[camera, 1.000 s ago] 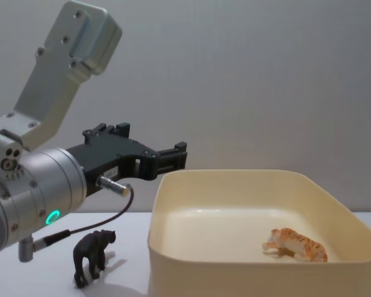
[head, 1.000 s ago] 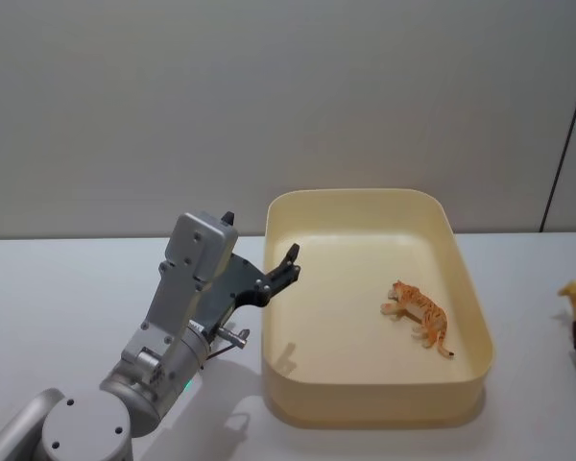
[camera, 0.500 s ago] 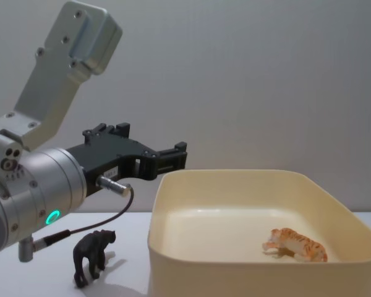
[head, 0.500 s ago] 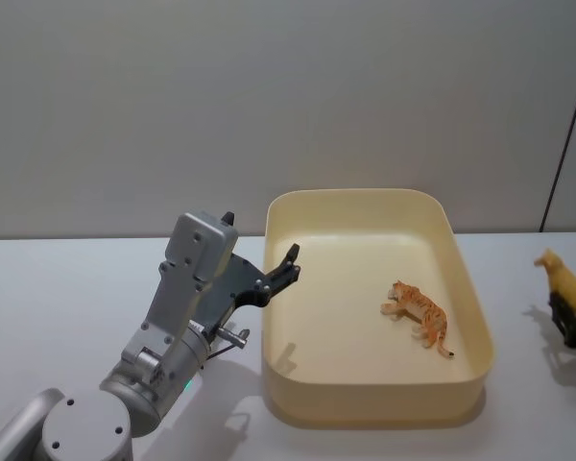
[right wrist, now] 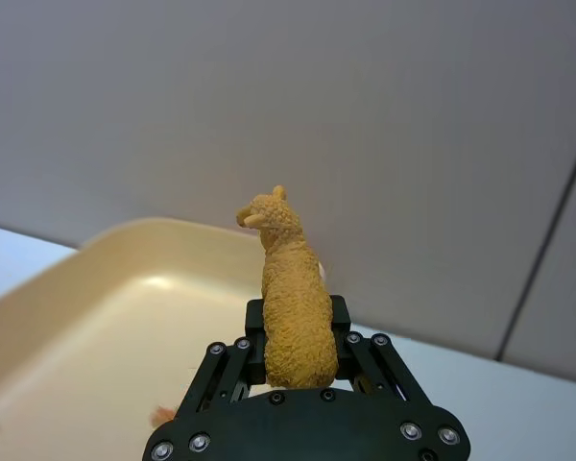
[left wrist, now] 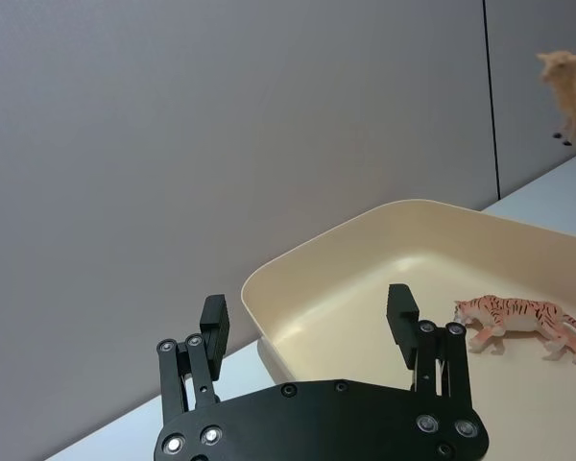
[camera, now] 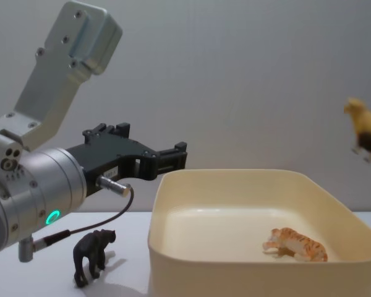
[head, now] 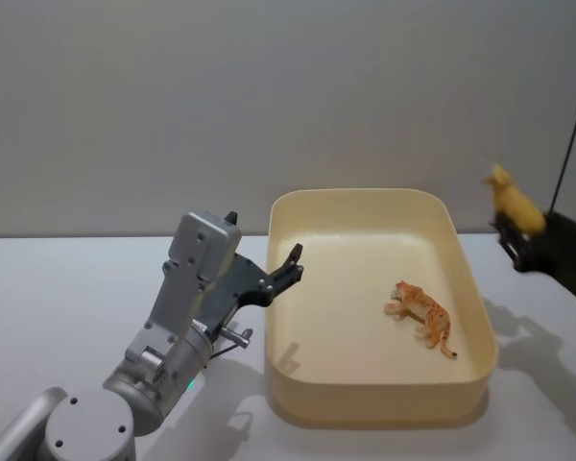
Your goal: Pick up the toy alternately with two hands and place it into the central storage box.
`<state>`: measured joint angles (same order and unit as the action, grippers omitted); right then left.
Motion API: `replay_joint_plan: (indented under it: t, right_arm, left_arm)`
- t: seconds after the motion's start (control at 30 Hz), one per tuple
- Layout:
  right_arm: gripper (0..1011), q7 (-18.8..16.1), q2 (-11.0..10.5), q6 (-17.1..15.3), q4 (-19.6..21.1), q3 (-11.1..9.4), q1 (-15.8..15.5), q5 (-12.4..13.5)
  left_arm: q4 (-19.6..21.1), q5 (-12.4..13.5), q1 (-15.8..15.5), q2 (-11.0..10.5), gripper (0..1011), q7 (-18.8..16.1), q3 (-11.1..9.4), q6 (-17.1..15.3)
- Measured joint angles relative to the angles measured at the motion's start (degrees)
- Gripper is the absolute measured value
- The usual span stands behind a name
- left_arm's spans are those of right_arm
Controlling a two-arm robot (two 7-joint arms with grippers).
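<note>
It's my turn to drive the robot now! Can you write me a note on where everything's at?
Left gripper: open, empty, by the box's left rim.
Right gripper: shut on the llama, in the air by the box's right side.
Done: the tiger lies in the box.
Left: drop the llama in, then get the bear, standing on the table left of the box, likely a job for the left gripper.
</note>
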<state>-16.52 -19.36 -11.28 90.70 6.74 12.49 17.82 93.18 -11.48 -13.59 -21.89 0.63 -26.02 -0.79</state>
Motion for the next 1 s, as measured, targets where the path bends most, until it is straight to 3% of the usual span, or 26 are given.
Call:
replay_joint_plan:
  t: [0.4, 0.63, 1.0]
  right_arm:
    - [350, -4.1, 4.2, -5.2, -2.8, 3.0, 7.2, -0.1]
    - [577, -5.9, 6.5, -8.3, -5.9, 4.9, 10.5, -1.6]
    - [900, -6.8, 7.4, -9.8, -7.5, 5.8, 12.2, -2.2]
  left_arm:
    - [0.0, 0.0, 0.0, 0.0, 1001, 0.0, 0.0, 0.0]
    - [0.0, 0.0, 0.0, 0.0, 1001, 0.0, 0.0, 0.0]
    - [0.0, 0.0, 0.0, 0.0, 1001, 0.0, 0.0, 0.0]
